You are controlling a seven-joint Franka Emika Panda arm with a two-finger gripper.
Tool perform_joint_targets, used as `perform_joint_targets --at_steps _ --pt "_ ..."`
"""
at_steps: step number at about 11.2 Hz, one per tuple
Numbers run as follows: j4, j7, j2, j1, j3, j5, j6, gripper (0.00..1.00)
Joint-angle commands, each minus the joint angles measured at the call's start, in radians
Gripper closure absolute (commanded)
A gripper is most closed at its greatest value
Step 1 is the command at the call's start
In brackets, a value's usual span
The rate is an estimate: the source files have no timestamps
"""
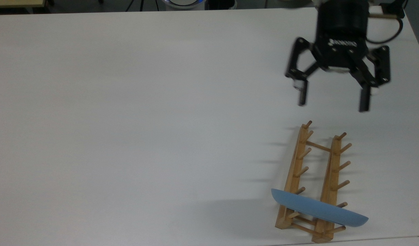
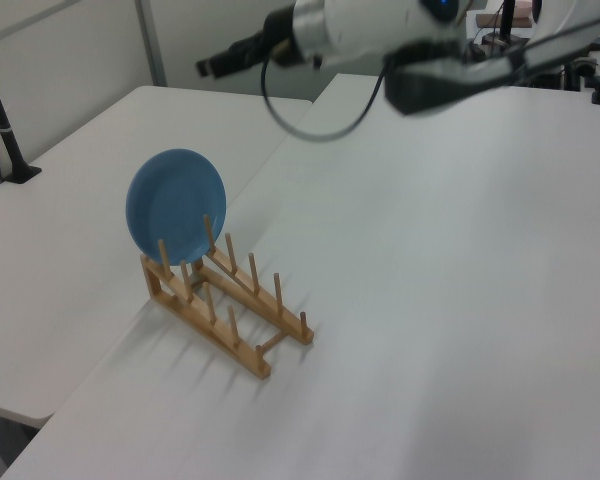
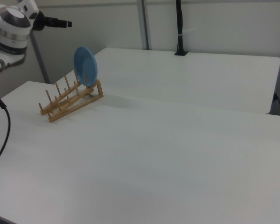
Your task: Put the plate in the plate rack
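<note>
1. Standing on edge in the rack (image 1: 311, 181), the plate (image 1: 318, 209) sits in the end slot, at the rack end closest to the bench's (image 1: 127, 119) near edge in the top view, by the top view's bottom-right corner.
2. Plate leans a bit against the pegs, foot between the two rails; the pegs on either side are what hold it upright. Left view shows its blue face (image 2: 176, 205) tilted back over the end pegs; right view shows it at an angle at the raised end of the rack.
3. Gripper (image 1: 334, 100) is released, fingers spread wide, holding nothing. It hangs above the bench well apart from the rack's far end, toward the top view's top-right corner.
4. Nothing touches the plate; it is supported by the rack only.
5. Judgement: placing looks done, plate is in the rack as the task asks. Gripper clear of the pegs looks like a retreat pose, so it can't knock the rack.
6. Risk, as a guess: plate overhangs the rails on both sides and sits in the last slot near the bench edge, so a bump to the rack could tip it out.
7. Rest of the rack slots hold nothing.
</note>
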Motion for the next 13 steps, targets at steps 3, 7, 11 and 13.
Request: perform_joint_targets --at_steps 3,7,11,13 --pt "-0.203 -0.355 -0.314 -0.099 -0.007 0.755 -0.445 0.0" --pt "-0.247 -0.619 -0.465 -0.189 -0.085 1.138 -0.872 0.0" --pt "-0.41 -0.907 -0.571 -0.294 -0.1 1.218 -0.985 0.0" --pt "-0.473 -1.053 -0.565 -0.325 -0.1 1.228 -0.881 0.0"
